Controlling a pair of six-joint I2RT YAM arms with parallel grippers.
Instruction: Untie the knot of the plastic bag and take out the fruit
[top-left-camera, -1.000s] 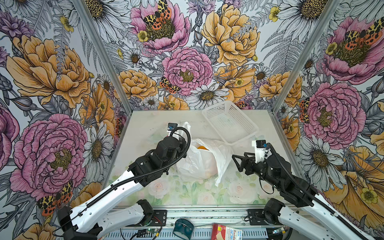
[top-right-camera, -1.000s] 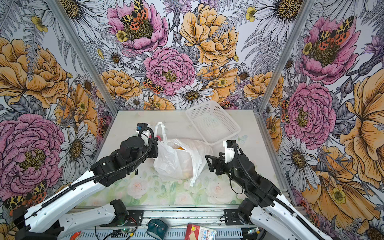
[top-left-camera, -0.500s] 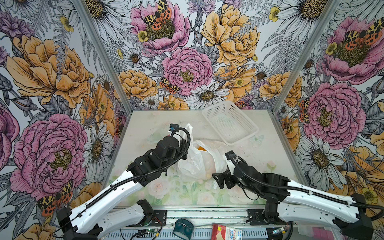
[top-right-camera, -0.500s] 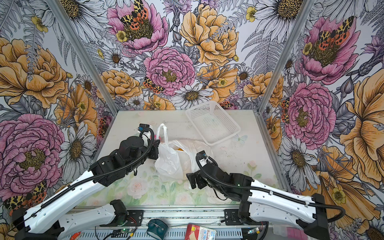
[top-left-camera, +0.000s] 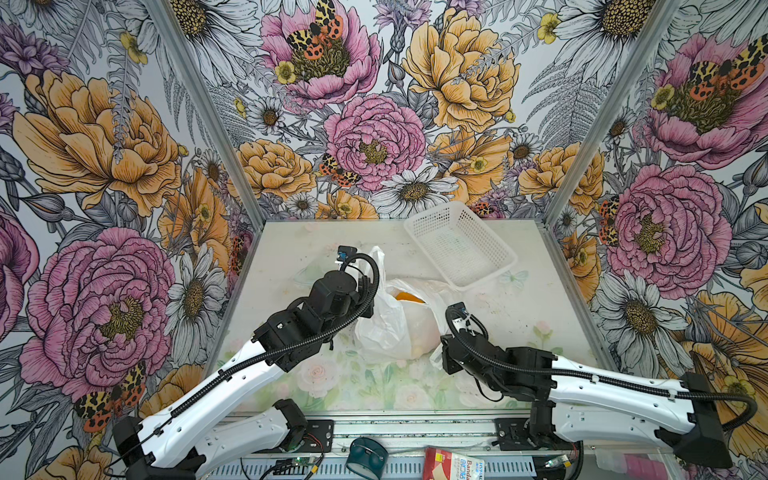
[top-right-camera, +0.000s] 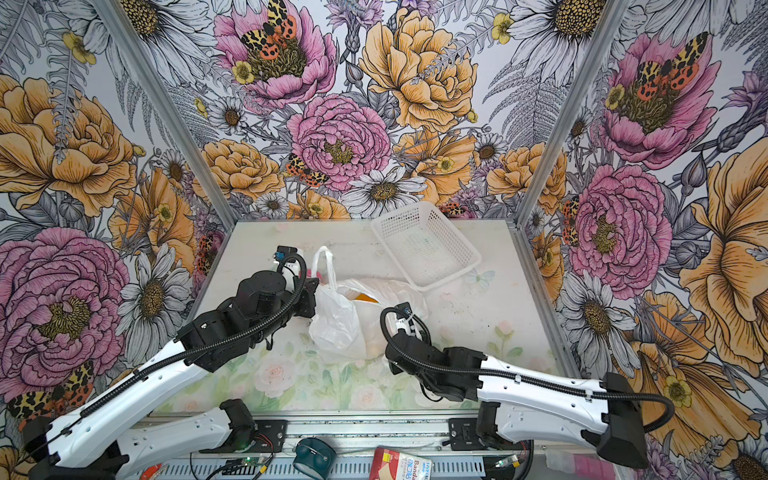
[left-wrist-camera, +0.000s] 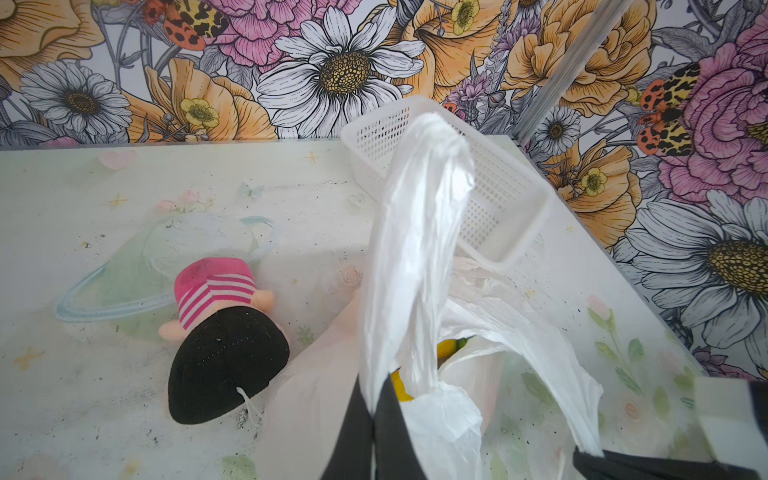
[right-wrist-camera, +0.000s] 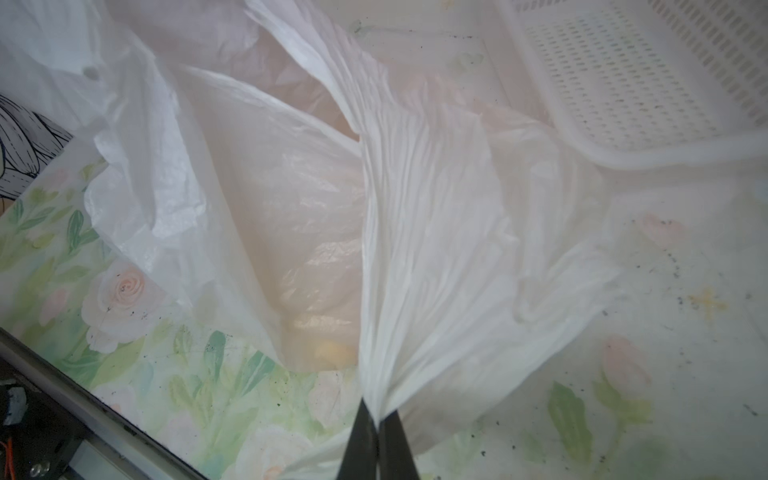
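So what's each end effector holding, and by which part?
Both hold the plastic bag: left end effector pinches its upright loop handle near the base, right end effector a gathered fold of film.

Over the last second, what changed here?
The right tool, open beside the plastic bag, moved in to its near corner and shut on it. The left tool stays shut on a bag handle; the basket has not moved.

The plastic bag (top-left-camera: 384, 332) hides most of the fruit (top-left-camera: 409, 296).
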